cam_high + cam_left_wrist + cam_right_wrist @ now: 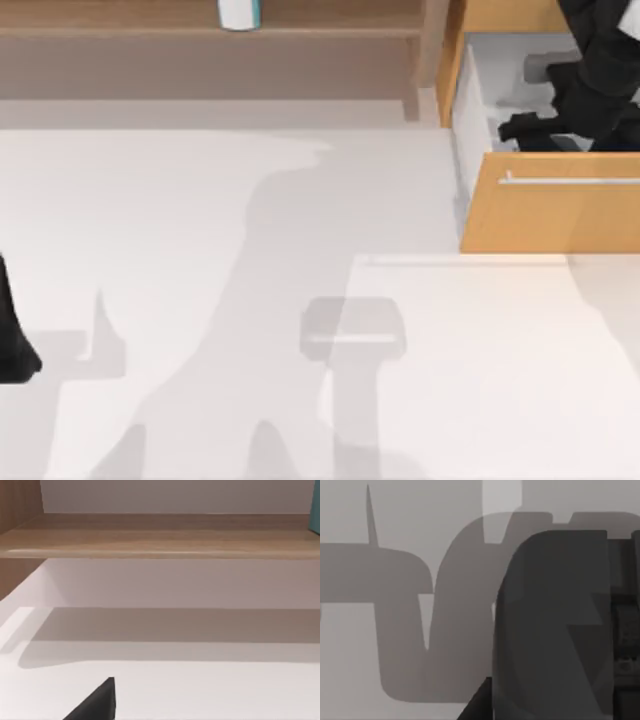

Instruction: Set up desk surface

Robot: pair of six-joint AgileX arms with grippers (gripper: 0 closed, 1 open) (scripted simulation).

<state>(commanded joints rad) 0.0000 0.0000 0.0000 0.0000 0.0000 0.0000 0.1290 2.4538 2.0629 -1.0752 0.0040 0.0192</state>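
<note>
The desk surface (200, 250) is a broad white tabletop crossed by grey shadows. My right gripper (520, 128) reaches down into the open orange-tan drawer (550, 215) at the back right, close to the drawer's pale floor (395, 520). A dark grey shape (550, 625) sits very close in the right wrist view, and what it is cannot be made out. A grey rounded shape beside my right arm shows at the drawer's back. My left gripper (18, 358) is parked at the table's left edge; one black fingertip (97, 705) hangs over the white top (200, 690).
A brown wooden shelf board (200, 25) runs along the back, with a white and teal container (240, 14) standing on it. The shelf (160, 535) faces the left wrist camera. The drawer's silver bar handle (570, 181) juts toward the desk's front.
</note>
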